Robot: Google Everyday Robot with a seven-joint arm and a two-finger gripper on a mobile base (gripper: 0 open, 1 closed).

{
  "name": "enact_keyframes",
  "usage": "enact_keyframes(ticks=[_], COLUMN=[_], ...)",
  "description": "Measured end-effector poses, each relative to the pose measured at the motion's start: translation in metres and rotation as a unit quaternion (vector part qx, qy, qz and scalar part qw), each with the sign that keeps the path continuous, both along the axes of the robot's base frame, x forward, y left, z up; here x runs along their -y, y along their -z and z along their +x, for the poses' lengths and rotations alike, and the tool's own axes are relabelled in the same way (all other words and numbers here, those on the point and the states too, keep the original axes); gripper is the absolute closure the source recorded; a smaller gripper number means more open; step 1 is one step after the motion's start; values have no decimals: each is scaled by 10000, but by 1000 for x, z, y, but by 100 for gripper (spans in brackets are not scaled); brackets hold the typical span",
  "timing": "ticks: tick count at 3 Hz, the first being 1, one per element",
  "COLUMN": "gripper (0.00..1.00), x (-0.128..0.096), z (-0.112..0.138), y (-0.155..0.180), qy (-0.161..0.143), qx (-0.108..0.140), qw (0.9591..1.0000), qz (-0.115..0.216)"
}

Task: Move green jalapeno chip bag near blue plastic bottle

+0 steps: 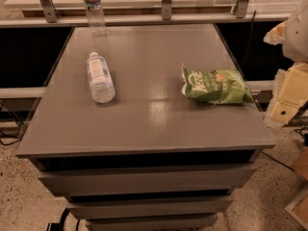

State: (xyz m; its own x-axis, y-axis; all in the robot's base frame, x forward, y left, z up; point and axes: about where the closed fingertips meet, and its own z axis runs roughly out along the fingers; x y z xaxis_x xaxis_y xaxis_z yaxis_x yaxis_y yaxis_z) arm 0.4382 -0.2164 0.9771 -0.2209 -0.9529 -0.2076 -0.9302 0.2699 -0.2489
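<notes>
The grey counter [154,129] carries the task's things. Just off its right edge hang pale blocks we take for the pincer [285,102] — wide apart. The blue plastic bottle [100,78] lies on its side at the left; a second bottle [93,8] stands upright near the back-left corner. The green jalapeno chip bag [216,86] lies flat by the right edge, well apart from the lying bottle. We judge it light, soft and slippery — best pinched across its puffed middle. Nothing stands between bag and bottle.
</notes>
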Motion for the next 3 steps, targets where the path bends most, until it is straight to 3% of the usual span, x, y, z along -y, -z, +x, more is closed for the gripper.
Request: enact_keyframes(ticks=[1,2,3], gripper=[0,0,0], x=[0,-2,-12], z=[0,14,38], y=[0,-1,9], qy=[0,-38,-268], qx=[0,106,299], qw=[10000,9999,9992], qz=[0,-43,-41])
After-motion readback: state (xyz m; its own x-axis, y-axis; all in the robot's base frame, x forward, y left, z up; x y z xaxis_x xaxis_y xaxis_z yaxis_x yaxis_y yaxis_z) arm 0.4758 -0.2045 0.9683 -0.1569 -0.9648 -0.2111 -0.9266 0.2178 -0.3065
